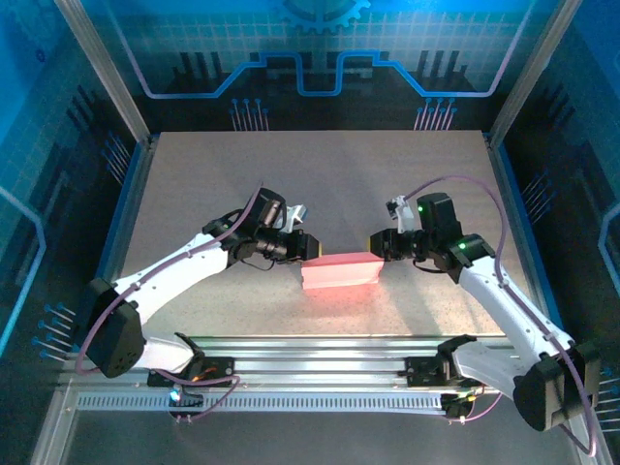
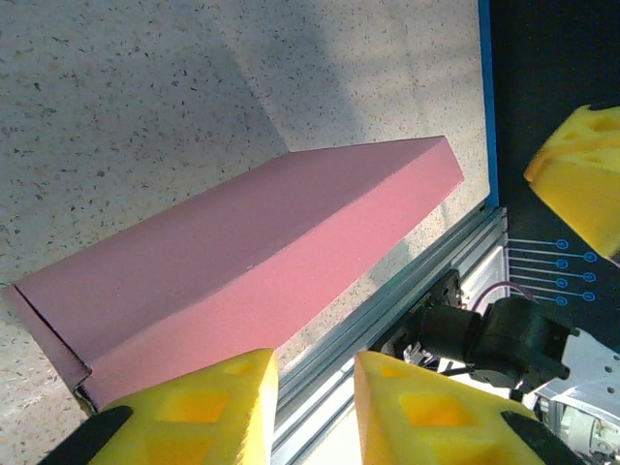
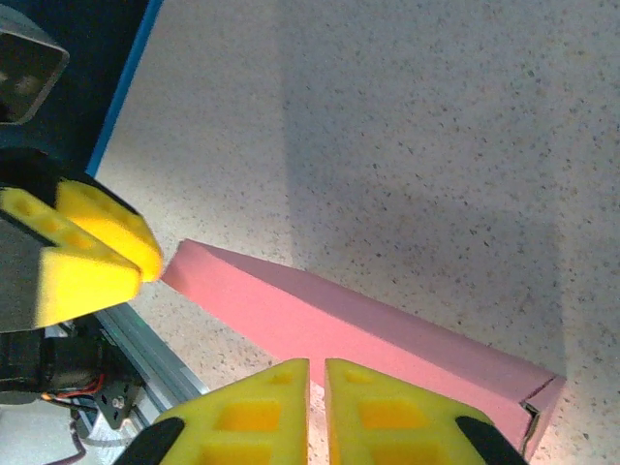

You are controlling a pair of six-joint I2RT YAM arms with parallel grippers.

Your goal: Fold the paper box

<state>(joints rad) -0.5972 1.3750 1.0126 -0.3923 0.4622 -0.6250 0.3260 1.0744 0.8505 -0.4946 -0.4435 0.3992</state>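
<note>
While you look down from above, you have one paper box [image 1: 339, 271] on the counter [image 1: 320, 174]. It is a closed pink slab lying flat, close to the middle of the counter's near edge, with its long side running left to right. Two arms flank it, one at each end. The left fingers [image 1: 310, 249] sit at its left end and the right fingers [image 1: 374, 242] at its right end. From above you cannot tell whether either pair touches the card.

From the left wrist you see the left fingers [image 2: 194, 407] parted, with the rail [image 2: 387, 310] showing through the gap. The box [image 2: 262, 252] lies just past their tips, its near corner beside one finger.

From the right wrist, the right fingers [image 3: 252, 407] are clenched almost together on empty air, a thin slit between them. The box [image 3: 368, 329] lies just beyond them, and the other arm's yellow fingers [image 3: 97, 242] are at its far corner.

Around it you have one aluminium rail [image 1: 320, 349] along the counter's near edge and one purple cable [image 1: 455, 184] looping over the right arm.
</note>
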